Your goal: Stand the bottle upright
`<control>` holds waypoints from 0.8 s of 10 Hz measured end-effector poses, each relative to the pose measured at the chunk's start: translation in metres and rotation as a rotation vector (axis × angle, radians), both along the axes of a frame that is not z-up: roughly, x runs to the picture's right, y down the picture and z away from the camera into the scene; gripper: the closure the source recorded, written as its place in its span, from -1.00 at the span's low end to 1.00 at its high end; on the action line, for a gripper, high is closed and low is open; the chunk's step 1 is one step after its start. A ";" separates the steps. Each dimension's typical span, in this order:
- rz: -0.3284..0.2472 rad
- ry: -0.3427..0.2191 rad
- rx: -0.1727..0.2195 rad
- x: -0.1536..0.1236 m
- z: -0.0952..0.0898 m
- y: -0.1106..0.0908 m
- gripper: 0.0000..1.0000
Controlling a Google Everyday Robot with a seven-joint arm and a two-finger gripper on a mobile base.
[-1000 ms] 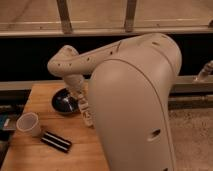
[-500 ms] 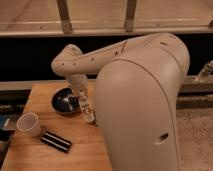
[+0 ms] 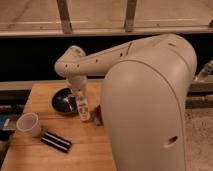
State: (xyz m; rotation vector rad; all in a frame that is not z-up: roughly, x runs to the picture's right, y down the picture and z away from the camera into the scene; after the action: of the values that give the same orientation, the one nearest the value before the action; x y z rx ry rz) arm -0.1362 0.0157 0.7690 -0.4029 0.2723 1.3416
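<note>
The gripper (image 3: pixel 81 103) hangs at the end of the cream arm (image 3: pixel 100 57), which comes from the big rounded robot body (image 3: pixel 150 110) and bends down over the wooden table (image 3: pixel 75 150). Its 2 fingers are pressed together, and they seem to pinch the bottle (image 3: pixel 83 111) near its upper part, though the contact itself is hard to make out. The bottle is directly under the gripper, in line with the wrist. It stands nearly upright, with only a slight tilt, and its lower end is at the table surface or just above it; I cannot tell which. Its pale label with dark print faces the camera. Just to the camera's left of the gripper, and a little farther from the camera, sits a black bowl (image 3: pixel 63 100) on the table, close to the bottle, but I cannot tell if they touch. To the camera's right of the gripper, just beside the bottle's lower end, is 1 small dark object (image 3: pixel 97 116), partly hidden by the robot body. Well to the camera's left of the gripper and nearer to the camera stands 1 white cup (image 3: pixel 28 124), upright, with its opening up. Below the gripper in the view, nearer to the camera and between the cup and the robot body, lies a flat black bar (image 3: pixel 56 141), set diagonally on the wood with one end right beside the cup.
</note>
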 end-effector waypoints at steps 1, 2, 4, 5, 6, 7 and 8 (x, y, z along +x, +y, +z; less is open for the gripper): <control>0.001 0.000 0.000 -0.001 0.003 0.002 1.00; 0.000 -0.001 0.000 -0.003 0.005 0.004 1.00; 0.000 0.001 0.003 -0.003 0.009 0.008 1.00; 0.004 -0.001 0.005 -0.003 0.010 0.009 1.00; 0.007 0.000 0.005 -0.001 0.009 0.010 1.00; 0.007 0.003 0.002 0.000 0.008 0.010 1.00; 0.006 0.004 0.000 -0.001 0.007 0.010 1.00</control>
State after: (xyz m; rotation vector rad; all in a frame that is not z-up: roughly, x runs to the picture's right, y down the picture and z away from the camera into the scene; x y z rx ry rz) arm -0.1372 0.0260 0.7756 -0.4015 0.2742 1.3485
